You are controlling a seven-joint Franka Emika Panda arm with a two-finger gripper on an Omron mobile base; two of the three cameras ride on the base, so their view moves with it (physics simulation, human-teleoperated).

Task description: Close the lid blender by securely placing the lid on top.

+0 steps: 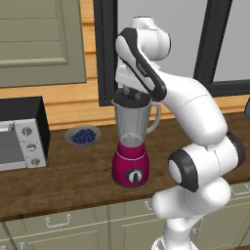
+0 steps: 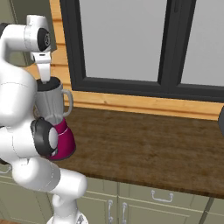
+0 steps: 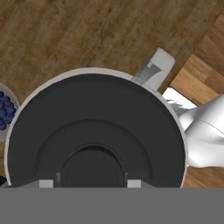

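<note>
Now: lid on the jar mouth, claw pinched on its knob

Lid (image 3: 94,131) sits across the mouth of the blender (image 1: 131,146), its black disc filling the jar rim all round in the hand view. Only a thin pale ring of rim shows outside it, so it looks centred. Claw (image 1: 132,93) points straight down onto the jar top, fingers drawn in close on the raised round knob in the middle of the lid (fingertips mostly cut off at the bottom edge of the hand view). Whether the lid is fully seated or just resting on the rim, cannot tell.

Blender stands upright on the wooden surface (image 2: 144,144), magenta base with its dark dial facing the base cameras, handle on the right in the left base view. Bowl (image 1: 83,135) of blue berries sits on the surface to the blender's left, apart from it. Toaster oven (image 1: 22,134) is further left, at the frame edge. Window frame (image 2: 122,83) runs behind the surface.
</note>
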